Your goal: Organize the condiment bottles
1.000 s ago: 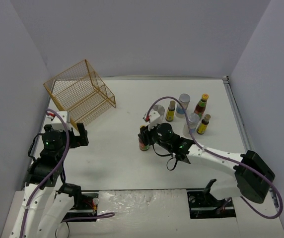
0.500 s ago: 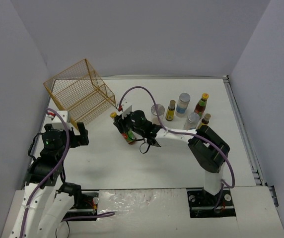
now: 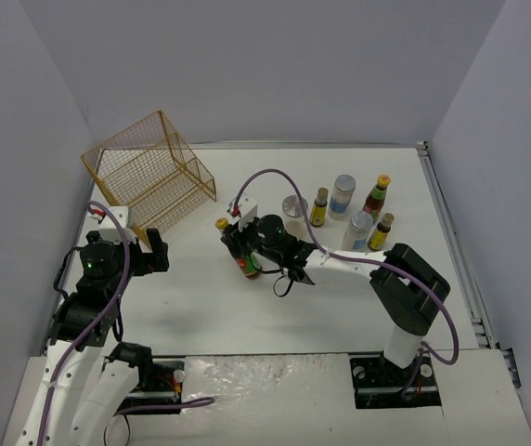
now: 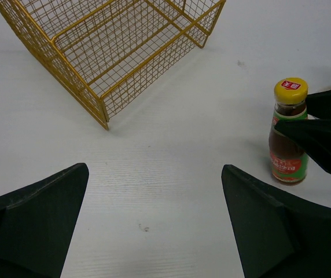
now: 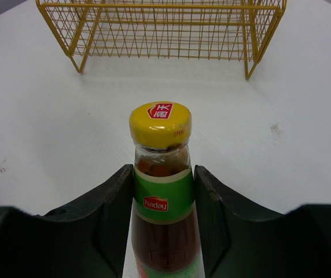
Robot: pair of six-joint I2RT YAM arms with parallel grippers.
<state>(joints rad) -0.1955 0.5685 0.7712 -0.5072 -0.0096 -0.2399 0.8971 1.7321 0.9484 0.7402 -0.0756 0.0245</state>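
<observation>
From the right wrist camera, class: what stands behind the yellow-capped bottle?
The yellow wire basket stands behind the bottle, apart from it, across white table. The bottle and right gripper hide the table just behind them.

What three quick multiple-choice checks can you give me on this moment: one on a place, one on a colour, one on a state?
1. Where does the wire basket sit?
A) at the far left of the table
B) at the near right corner
C) between the arm bases

2. What colour is the cap of the bottle at the right tool?
A) blue
B) yellow
C) black

3. How is the right tool?
A) wide open and empty
B) shut on the bottle
C) shut on the basket wire

Answers:
1 A: the top view shows the basket at the far left.
2 B: both wrist views show a yellow cap.
3 B: in the right wrist view its fingers press against both sides of the bottle just below the cap.
</observation>
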